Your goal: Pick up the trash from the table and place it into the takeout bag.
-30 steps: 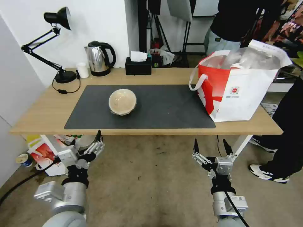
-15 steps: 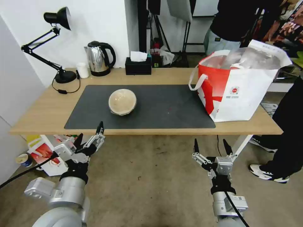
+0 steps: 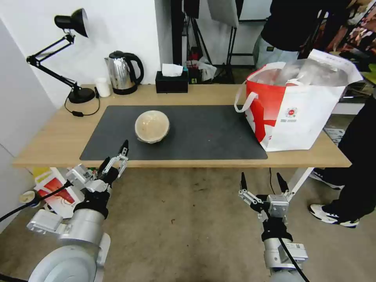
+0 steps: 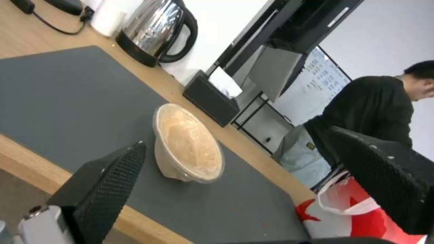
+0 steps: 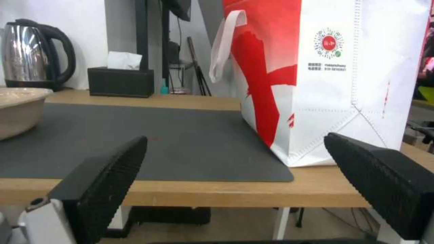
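A beige paper bowl (image 3: 152,126) sits on the dark grey mat (image 3: 203,137) of the table (image 3: 51,137), left of centre. The white and red takeout bag (image 3: 297,109) stands open at the table's right end, silver lining showing. My left gripper (image 3: 115,154) is open at the table's front edge, just below and left of the bowl. Its wrist view looks across the mat at the bowl (image 4: 188,145) between the fingers (image 4: 108,183). My right gripper (image 3: 261,178) is held open in front of the front edge, facing the bag (image 5: 334,84); the bowl (image 5: 18,108) lies off to one side.
Along the back edge stand a black desk lamp (image 3: 81,94), a small white cup (image 3: 103,87), a steel kettle (image 3: 123,72) and a black tissue box (image 3: 171,82). A person (image 3: 290,27) stands behind the bag, another at the right (image 3: 360,156). A red-white carton (image 3: 55,188) lies under the table.
My left gripper has risen a little and moved forward to the table's front edge, toward the bowl. The right arm, bowl and bag have not moved.
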Controlling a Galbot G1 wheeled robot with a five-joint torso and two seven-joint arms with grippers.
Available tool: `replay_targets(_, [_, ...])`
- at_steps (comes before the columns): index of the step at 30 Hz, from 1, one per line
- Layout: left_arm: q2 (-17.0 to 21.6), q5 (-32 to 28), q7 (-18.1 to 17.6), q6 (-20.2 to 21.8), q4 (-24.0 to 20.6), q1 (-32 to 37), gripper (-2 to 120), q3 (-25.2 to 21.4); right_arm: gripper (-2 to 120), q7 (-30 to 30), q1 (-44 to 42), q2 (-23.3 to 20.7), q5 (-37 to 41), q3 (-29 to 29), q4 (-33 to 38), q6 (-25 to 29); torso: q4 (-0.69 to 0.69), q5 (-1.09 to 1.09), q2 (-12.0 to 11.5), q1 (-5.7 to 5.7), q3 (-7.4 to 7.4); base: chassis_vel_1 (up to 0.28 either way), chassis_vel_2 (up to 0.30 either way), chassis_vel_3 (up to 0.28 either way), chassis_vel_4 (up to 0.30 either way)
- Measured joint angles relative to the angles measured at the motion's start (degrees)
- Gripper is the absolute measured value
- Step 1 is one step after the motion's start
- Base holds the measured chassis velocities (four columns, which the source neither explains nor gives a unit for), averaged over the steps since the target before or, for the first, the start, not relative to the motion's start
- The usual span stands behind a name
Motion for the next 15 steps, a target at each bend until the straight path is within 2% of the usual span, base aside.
replay_targets(2, [0.34,-0.91,-0.16,0.00,0.08,-0.31,100,-0.13,100,0.00,0.00,0.00,0.00,0.00,0.00,0.00,0.00,0.00,0.00,0.00,0.00,0.000,0.000,0.000,0.000])
replay_targets(5, [2.69,-6.47,-1.31,0.00,0.60,-2.80,100,-1.23,100,0.00,0.00,0.00,0.00,0.00,0.00,0.00,-0.01,-0.01,0.00,0.00,0.00,0.000,0.000,0.000,0.000])
replay_targets(6, [2.69,-6.47,-1.31,0.00,0.60,-2.80,100,-1.23,100,0.00,0.00,0.00,0.00,0.00,0.00,0.00,-0.01,-0.01,0.00,0.00,0.00,0.000,0.000,0.000,0.000])
replay_targets(10, [6.31,-14.84,-3.11,0.00,1.43,-6.50,100,-2.85,100,0.00,0.00,0.00,0.00,0.00,0.00,0.00,-0.01,0.00,0.00,0.00,0.00,0.000,0.000,0.000,0.000])
replay_targets(15, [8.87,-20.81,-4.39,-0.02,2.02,-9.15,100,-4.05,100,0.00,0.00,0.00,0.00,0.00,0.00,0.00,-0.02,0.00,0.00,0.00,0.00,0.000,0.000,0.000,0.000])
